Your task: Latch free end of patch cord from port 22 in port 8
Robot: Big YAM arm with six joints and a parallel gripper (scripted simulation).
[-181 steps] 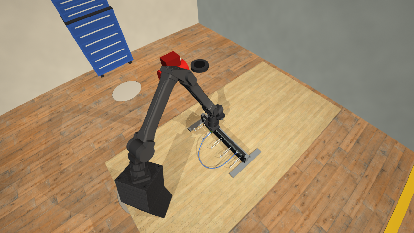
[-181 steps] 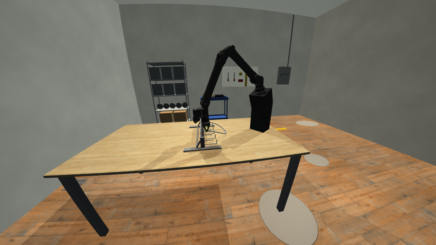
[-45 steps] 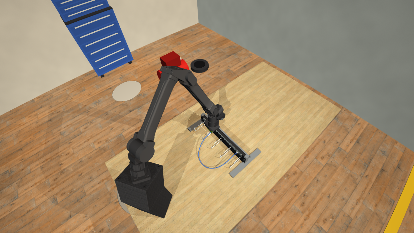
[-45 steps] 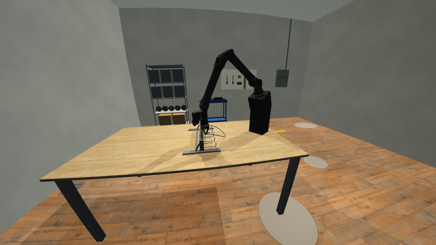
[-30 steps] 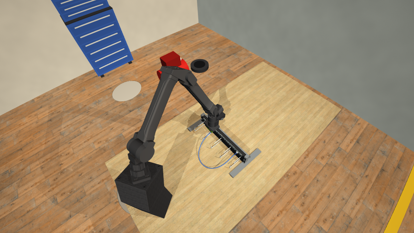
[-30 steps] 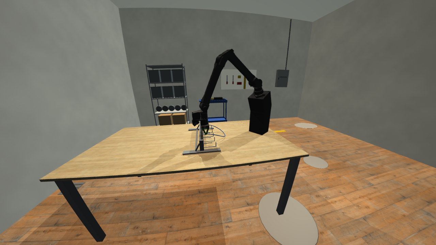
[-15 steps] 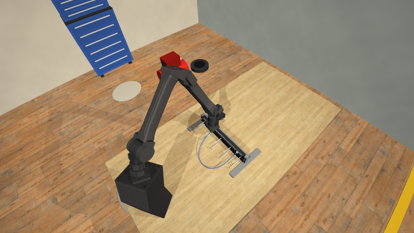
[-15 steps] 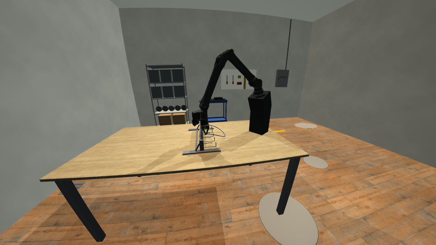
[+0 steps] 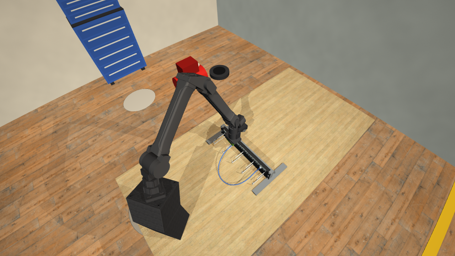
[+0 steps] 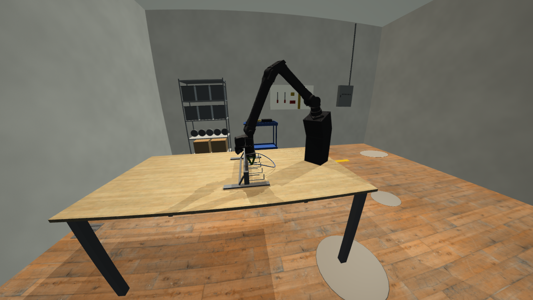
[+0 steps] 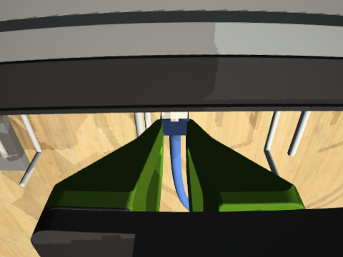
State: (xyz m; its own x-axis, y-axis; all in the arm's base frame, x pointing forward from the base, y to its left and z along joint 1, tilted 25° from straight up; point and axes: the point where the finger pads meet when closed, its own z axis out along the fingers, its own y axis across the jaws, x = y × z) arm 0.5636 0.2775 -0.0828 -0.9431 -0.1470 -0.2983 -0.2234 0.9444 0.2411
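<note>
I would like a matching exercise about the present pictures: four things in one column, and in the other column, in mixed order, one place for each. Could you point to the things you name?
Things:
1. Dark blue cord plug (image 11: 174, 128)
2. Blue metal drawer cabinet (image 9: 109, 47)
3. Grey metal breaker box (image 10: 344, 96)
4. Black ring-shaped object (image 9: 219, 77)

Places:
A. On the wall, right of the white tool board (image 10: 280, 102) in the exterior view
B. Between the two green gripper fingers
C. On the wooden floor, beside a red object (image 9: 187, 65)
D. At the upper left of the top view

Right pairs: 1-B, 2-D, 3-A, 4-C
</note>
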